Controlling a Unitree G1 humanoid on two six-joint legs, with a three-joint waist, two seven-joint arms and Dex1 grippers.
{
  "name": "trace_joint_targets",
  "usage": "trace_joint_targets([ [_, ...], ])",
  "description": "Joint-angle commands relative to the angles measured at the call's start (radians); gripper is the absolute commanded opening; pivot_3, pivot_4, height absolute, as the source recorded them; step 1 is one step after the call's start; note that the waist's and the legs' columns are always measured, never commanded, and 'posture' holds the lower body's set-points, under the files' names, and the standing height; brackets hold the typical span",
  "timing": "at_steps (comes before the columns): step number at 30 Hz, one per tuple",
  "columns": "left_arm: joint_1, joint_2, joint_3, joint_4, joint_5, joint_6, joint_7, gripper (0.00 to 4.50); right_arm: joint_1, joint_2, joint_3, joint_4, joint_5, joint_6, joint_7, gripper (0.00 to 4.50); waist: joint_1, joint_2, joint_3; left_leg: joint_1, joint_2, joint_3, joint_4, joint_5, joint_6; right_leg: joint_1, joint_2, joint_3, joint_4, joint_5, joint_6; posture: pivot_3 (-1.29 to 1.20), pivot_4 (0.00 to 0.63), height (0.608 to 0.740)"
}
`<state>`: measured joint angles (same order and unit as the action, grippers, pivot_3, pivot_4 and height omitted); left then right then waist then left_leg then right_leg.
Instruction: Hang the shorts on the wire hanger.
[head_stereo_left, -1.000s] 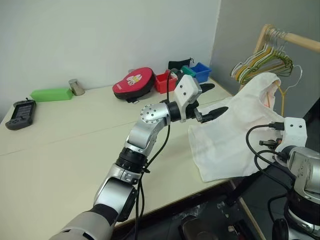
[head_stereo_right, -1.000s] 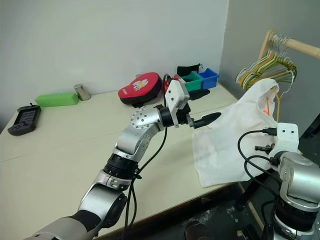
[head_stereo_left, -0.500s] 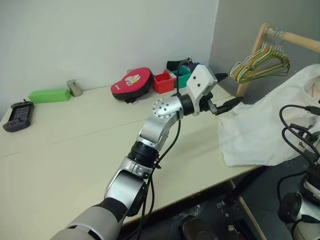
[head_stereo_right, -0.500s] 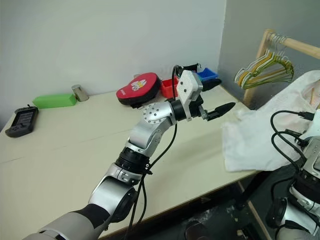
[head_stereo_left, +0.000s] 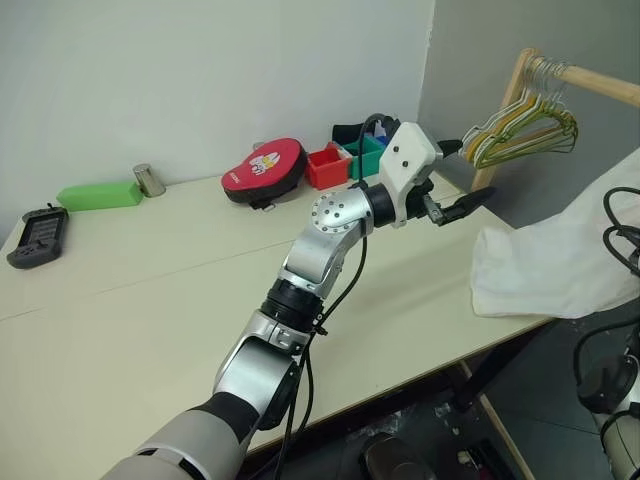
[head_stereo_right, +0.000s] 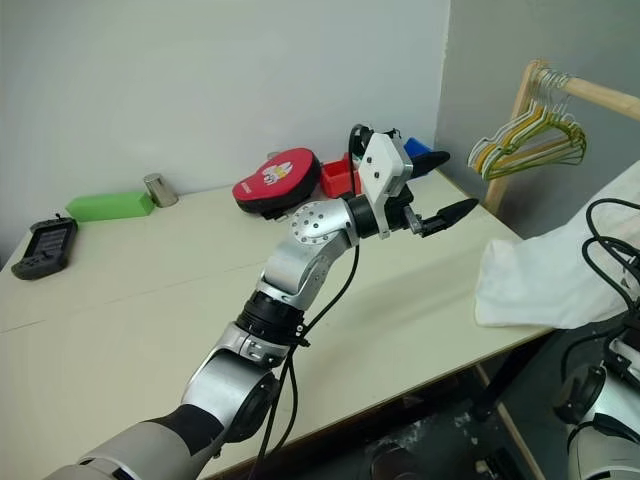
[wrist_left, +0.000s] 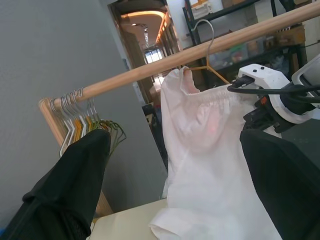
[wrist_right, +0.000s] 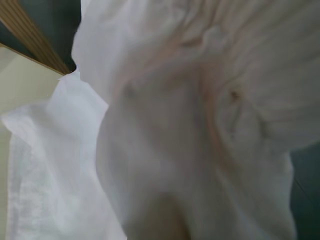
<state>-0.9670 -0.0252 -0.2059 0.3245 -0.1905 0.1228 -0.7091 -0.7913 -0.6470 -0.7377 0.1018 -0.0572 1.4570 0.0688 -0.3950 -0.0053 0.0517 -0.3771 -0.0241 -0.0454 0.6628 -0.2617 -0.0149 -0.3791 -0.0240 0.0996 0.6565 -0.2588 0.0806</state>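
The white shorts (head_stereo_left: 556, 262) hang from the right, and their lower part lies on the table's right corner. In the left wrist view their waistband (wrist_left: 200, 102) sits over the wire hanger (wrist_left: 212, 40), whose grey hook and yellow wire rise above the fabric near the wooden rail. My right gripper (wrist_left: 252, 119) is shut at the waistband's edge, with fabric lying over its fingers. My left gripper (head_stereo_left: 470, 172) is open and holds nothing. It hovers above the table, pointing at the shorts from a short gap away.
A wooden rail (head_stereo_left: 590, 78) at the right carries a bunch of other hangers (head_stereo_left: 520, 130). On the cream table (head_stereo_left: 150, 300) stand a red case (head_stereo_left: 265, 168), red and green bins (head_stereo_left: 328, 165), a green box (head_stereo_left: 95, 193), a metal can (head_stereo_left: 150, 180) and a black handset (head_stereo_left: 35, 235).
My right arm swung right and up, dragging the shorts off most of the table. The left gripper drifted slightly right and up, still open.
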Motion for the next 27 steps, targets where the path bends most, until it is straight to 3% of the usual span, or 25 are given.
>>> trace_joint_targets([
  [1,-0.033,-0.002,0.015,-0.010,0.003,-0.019,0.007,4.44,-0.060,-0.018,-0.040,-0.016,-0.001,-0.013,-0.049,0.00,-0.002,0.000,0.000,0.000,0.000,0.000,0.000,0.000,0.000,0.000,0.000,0.000,0.000,0.000,0.000,-0.35,0.000,0.740],
  [12,-0.039,-0.002,0.014,-0.008,0.014,-0.019,0.010,4.44,-0.105,0.022,-0.142,-0.002,-0.009,0.082,-0.136,0.00,0.004,0.000,0.000,0.001,0.000,0.001,0.000,0.000,0.000,0.000,0.000,0.001,0.000,0.000,0.000,-0.34,0.000,0.740],
  [25,-0.018,0.004,0.009,-0.036,0.022,-0.011,0.016,4.44,-0.073,0.072,-0.167,-0.039,-0.015,0.133,-0.166,0.00,0.007,0.000,0.000,0.001,0.000,0.001,0.000,0.000,0.000,0.000,0.000,0.001,0.000,0.000,0.000,-0.32,0.000,0.740],
  [27,-0.018,0.005,0.009,-0.035,0.023,-0.012,0.016,4.50,-0.067,0.069,-0.153,-0.042,-0.018,0.127,-0.169,0.55,0.008,0.000,0.000,0.001,0.000,0.001,0.000,0.000,0.000,0.000,0.000,0.001,0.000,0.000,0.000,-0.32,0.000,0.740],
])
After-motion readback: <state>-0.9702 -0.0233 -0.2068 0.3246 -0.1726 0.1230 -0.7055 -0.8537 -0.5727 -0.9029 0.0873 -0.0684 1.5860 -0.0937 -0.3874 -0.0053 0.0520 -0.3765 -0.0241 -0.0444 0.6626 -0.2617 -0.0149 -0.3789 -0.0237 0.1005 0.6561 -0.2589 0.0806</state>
